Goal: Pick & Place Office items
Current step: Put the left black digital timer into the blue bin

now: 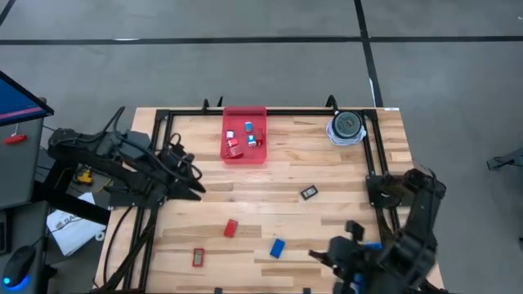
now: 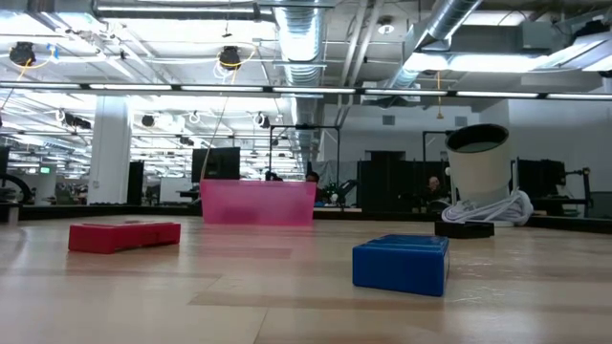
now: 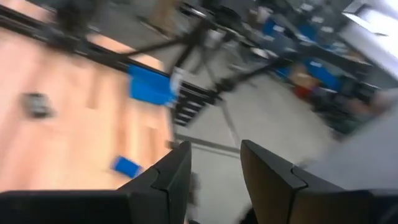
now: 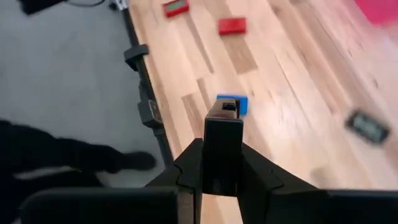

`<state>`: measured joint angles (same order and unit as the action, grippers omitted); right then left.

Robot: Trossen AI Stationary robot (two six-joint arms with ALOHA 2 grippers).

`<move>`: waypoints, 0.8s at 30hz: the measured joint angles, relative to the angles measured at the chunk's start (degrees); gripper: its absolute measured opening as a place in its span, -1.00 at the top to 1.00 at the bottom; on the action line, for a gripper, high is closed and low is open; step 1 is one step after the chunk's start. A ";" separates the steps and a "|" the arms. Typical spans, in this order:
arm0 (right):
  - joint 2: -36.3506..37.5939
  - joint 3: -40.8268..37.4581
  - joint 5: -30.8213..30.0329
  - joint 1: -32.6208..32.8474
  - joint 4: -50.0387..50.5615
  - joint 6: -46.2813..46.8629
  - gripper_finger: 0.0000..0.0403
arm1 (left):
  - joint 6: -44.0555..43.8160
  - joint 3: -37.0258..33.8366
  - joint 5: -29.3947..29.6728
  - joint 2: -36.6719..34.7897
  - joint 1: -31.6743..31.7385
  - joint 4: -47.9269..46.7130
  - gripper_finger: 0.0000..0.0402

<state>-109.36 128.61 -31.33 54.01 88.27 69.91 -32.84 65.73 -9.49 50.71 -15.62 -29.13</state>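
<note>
R gripper (image 4: pixel 222 134) shut on a black object, over table's near edge by blue block (image 1: pixel 277 247) | L gripper (image 3: pixel 214 171) fingers apart, nothing btwn, left side | low view only: blue block nearest, red block (image 2: pixel 124 236) behind, pink tray (image 2: pixel 257 203) far | high view only: small pcs inside tray, black rectangle (image 1: pixel 309 193) mid-table

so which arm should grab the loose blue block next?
Probably the right, once it's free. Its hand sits at the table's near edge just beside the blue block, fingers shut on a black object. The left hand is farther off, toward the red tray.
</note>
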 joint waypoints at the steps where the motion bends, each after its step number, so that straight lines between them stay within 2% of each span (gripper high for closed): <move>1: 0.00 -0.45 -0.64 1.07 0.90 3.94 0.71 | 0.61 -0.02 2.26 -0.18 0.00 -0.72 0.33; 8: -0.02 -7.71 -1.94 7.25 1.74 28.48 0.71 | 4.41 -0.09 17.44 0.45 0.00 -6.35 0.32; 12: -0.02 -13.07 1.53 9.26 1.82 42.44 0.71 | 4.54 -2.44 21.47 0.23 0.87 -6.22 0.32; 17: -0.02 -18.25 9.18 12.89 1.79 57.36 0.71 | 4.08 -8.54 21.54 -0.94 3.25 -1.39 0.32; 21: -0.02 -19.27 16.52 13.61 1.77 59.08 0.71 | 3.14 -13.53 18.93 -1.22 5.21 5.10 0.32; 24: 0.34 -20.51 18.49 12.95 1.69 59.08 0.71 | 2.44 -16.56 17.52 -1.28 6.44 9.78 0.32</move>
<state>-109.03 108.10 -12.84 66.97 89.96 128.99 -30.39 49.17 8.03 49.43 -9.17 -19.35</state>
